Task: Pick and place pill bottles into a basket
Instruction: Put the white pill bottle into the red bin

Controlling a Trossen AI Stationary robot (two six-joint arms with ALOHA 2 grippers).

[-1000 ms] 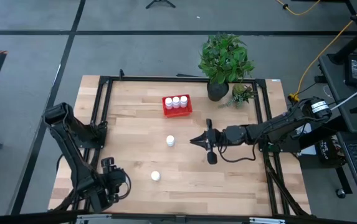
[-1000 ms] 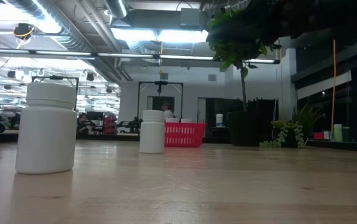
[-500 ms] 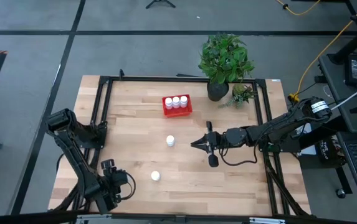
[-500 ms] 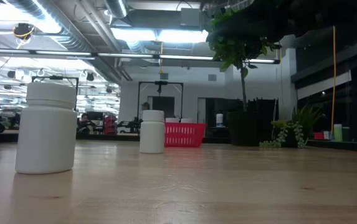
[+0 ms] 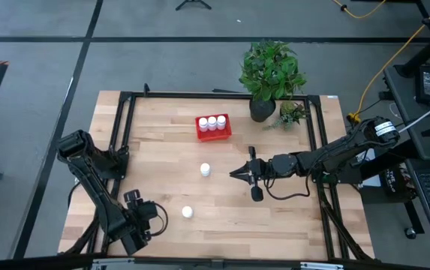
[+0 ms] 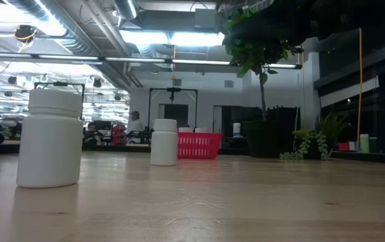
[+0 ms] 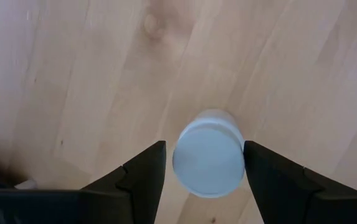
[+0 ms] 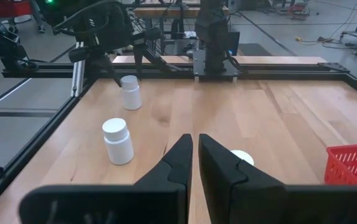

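Your worktop (image 5: pixel 275 217) carries a potted plant (image 5: pixel 269 75) at the far edge, right of the basket (image 5: pixel 213 127), with a smaller sprig (image 5: pixel 291 114) just beside the pot. Neither stands between the hands and the loose bottles.

Left hand (image 5: pixel 153 216): low at the near left, pointing down at a third loose bottle. In your left wrist view the two fingers (image 7: pixel 142 177) stand apart with that bottle (image 7: pixel 209 152) between them, a gap showing on the left only; not clamped.

Right hand (image 5: pixel 236 172): arm stretched in from the right, well above mid-worktop, tip aimed at the middle bottle (image 5: pixel 205 170) and near it, not touching. Fingers (image 8: pixel 178 162) close together, only a thin slit between them, nothing held.

Basket: red, far centre of the worktop. Three bottles (image 5: pixel 212 121) stand in a row along its far side; the near side looks bare.

Low view: two of the three loose bottles upright, the near one (image 6: pixel 50 138) large at left, the middle one (image 6: pixel 164 142) just in front of the basket (image 6: pixel 202 145).
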